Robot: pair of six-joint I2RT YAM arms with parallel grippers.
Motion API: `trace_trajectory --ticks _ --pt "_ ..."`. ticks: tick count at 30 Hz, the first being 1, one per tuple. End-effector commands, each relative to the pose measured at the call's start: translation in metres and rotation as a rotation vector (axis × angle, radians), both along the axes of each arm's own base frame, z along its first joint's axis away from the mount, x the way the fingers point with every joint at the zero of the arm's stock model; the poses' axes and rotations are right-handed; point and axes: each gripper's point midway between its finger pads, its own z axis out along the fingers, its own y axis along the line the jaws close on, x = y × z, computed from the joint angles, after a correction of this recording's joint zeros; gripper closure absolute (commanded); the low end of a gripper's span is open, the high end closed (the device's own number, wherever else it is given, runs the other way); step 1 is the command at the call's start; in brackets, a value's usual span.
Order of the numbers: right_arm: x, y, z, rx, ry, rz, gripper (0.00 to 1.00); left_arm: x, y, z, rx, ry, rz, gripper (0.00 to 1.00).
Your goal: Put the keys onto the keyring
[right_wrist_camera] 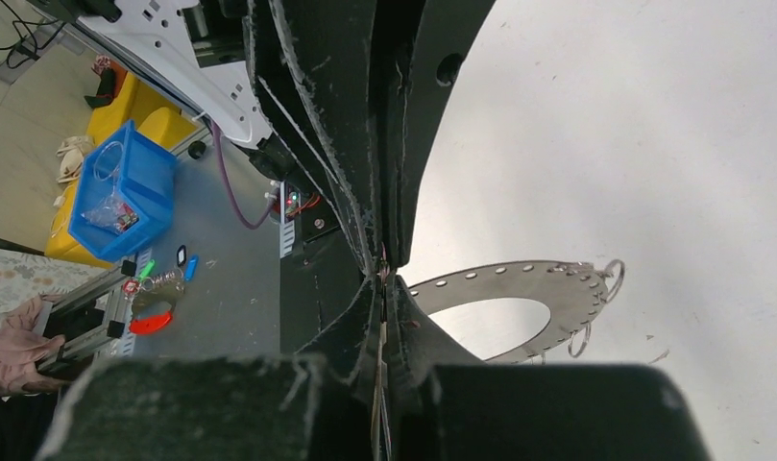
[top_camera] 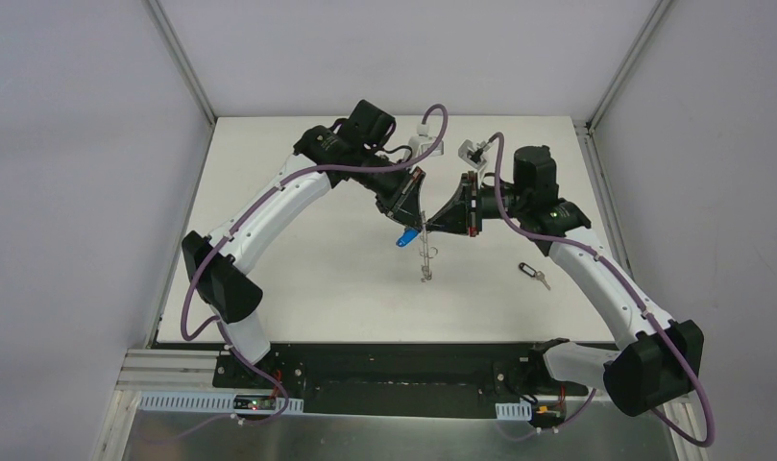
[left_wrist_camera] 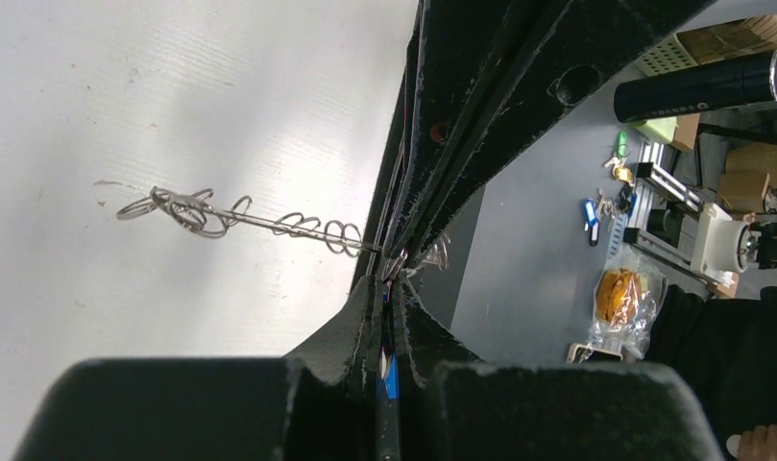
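Note:
Above the table's middle, my left gripper (top_camera: 419, 222) and right gripper (top_camera: 431, 228) meet tip to tip. The left gripper (left_wrist_camera: 388, 280) is shut on the blue-headed key (left_wrist_camera: 392, 376); its blue head (top_camera: 404, 239) sticks out below the fingers. The right gripper (right_wrist_camera: 384, 280) is shut on the keyring (right_wrist_camera: 557, 288), a flat grey ring with holes and small wire loops (right_wrist_camera: 614, 276). The keyring hangs edge-on (top_camera: 424, 261) below the tips, and its loops (left_wrist_camera: 202, 211) show in the left wrist view. The black-headed key (top_camera: 532, 273) lies on the table, right of both grippers.
Two white cable clips sit on my wrists, holding the purple cables. Aluminium posts (top_camera: 178, 58) rise at the back corners. Off the table, a blue bin (right_wrist_camera: 125, 187) and a black cylinder (left_wrist_camera: 701, 86) show in the wrist views.

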Motion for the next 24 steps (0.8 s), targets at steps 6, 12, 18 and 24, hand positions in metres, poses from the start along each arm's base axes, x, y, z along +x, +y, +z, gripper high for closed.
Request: trace_trajectory --ticks 6,12,18,24 --pt "0.006 -0.001 0.044 0.129 -0.028 0.0 1.0 -0.005 0.002 0.024 -0.149 -0.165 -0.067 0.82" --pt "0.007 -0.002 0.055 0.182 0.006 0.01 1.0 0.0 0.006 0.031 -0.239 -0.226 -0.07 0.71" --pt "0.005 -0.004 0.05 0.182 0.011 0.028 1.0 0.011 0.01 0.039 -0.274 -0.256 -0.044 0.64" --pt "0.002 -0.004 0.045 0.178 0.009 0.043 1.0 0.015 0.007 0.053 -0.33 -0.262 -0.04 0.61"
